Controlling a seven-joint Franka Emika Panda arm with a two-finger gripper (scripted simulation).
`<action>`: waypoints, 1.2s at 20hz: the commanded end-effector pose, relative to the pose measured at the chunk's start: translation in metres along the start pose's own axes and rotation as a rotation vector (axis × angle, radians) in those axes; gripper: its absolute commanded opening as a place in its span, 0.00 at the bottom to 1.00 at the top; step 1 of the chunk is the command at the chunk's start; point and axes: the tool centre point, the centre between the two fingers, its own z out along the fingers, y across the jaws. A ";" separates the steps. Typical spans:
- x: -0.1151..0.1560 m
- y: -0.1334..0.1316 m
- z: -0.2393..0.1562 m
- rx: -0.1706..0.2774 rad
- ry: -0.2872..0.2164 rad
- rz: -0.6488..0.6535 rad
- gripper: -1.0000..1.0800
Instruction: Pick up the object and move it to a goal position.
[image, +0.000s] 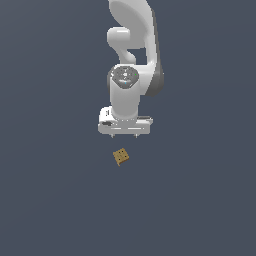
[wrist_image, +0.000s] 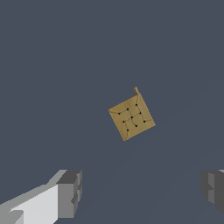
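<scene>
The object is a small tan-brown block (image: 121, 156) with dark dots on its face. It lies on the dark grey floor, turned at an angle, just in front of and below the white gripper (image: 124, 135). In the wrist view the block (wrist_image: 131, 118) lies flat, apart from both fingers. My gripper (wrist_image: 142, 190) is open and empty, with its grey fingertips (wrist_image: 70, 192) spread wide and held above the floor. The block is not between the fingers.
The white arm (image: 131, 55) rises behind the gripper. A plain dark grey floor (image: 50, 200) surrounds the block.
</scene>
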 end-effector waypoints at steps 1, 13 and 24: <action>0.000 0.000 0.000 0.000 0.000 0.000 0.96; 0.006 0.008 -0.017 -0.023 0.013 -0.026 0.96; 0.012 0.009 -0.003 -0.020 0.020 -0.091 0.96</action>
